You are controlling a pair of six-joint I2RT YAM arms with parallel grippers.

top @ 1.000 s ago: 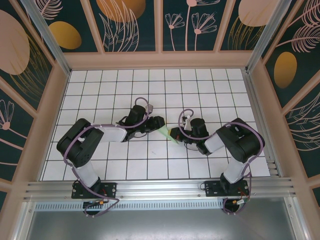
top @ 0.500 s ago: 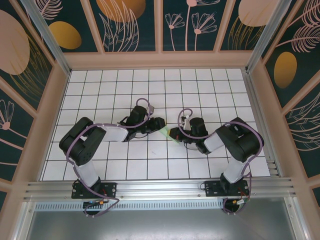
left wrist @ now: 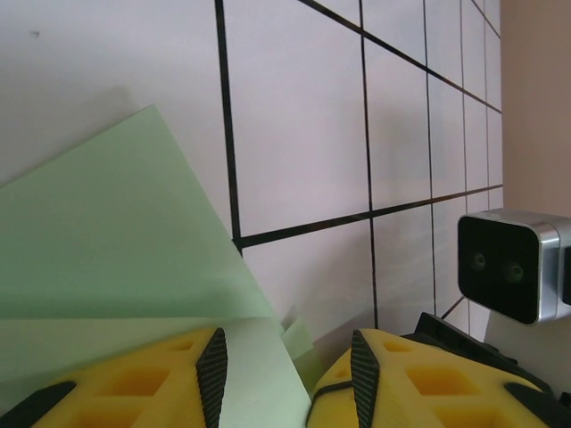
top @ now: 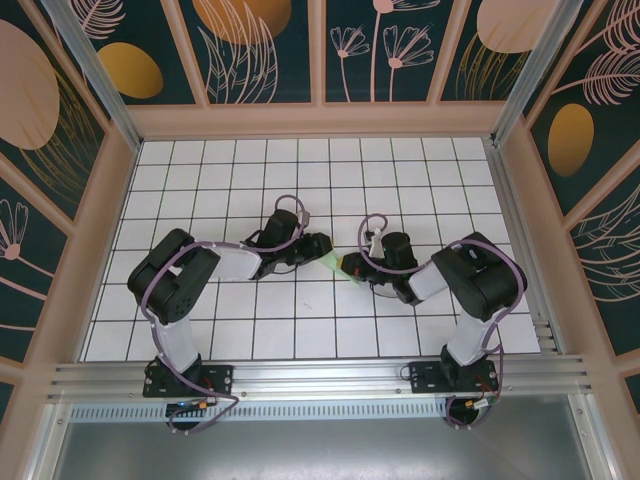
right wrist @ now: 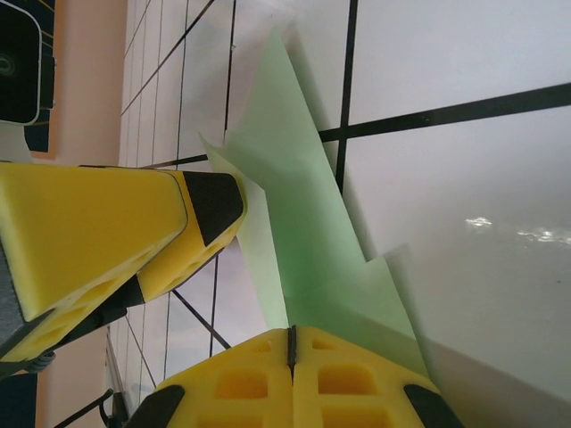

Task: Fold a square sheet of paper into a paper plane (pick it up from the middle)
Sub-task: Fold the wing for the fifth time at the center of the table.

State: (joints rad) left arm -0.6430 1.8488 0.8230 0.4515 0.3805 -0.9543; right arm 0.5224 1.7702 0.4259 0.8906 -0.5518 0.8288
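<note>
The pale mint-green sheet of paper [top: 331,264] is folded into narrow, layered, pointed flaps and sits at the table's middle between both grippers. My right gripper [top: 350,267] is shut on one end of it; in the right wrist view the jaws [right wrist: 291,343] meet on the folded paper [right wrist: 299,205]. My left gripper [top: 322,251] faces it from the left. In the left wrist view its fingers [left wrist: 285,374] stand apart, with a paper layer [left wrist: 116,241] lying between and under them, not pinched. A left fingertip [right wrist: 210,205] appears beside the paper in the right wrist view.
The white grid table [top: 300,170] is walled by tan frames [top: 320,118] at the back and sides. A metal rail [top: 320,375] runs along the near edge by the arm bases. The right wrist camera [left wrist: 513,276] sits close to my left fingers.
The left arm's elbow has shifted up and right a little while its gripper stays at the paper, jaws a touch narrower. The right arm and paper have barely moved.
</note>
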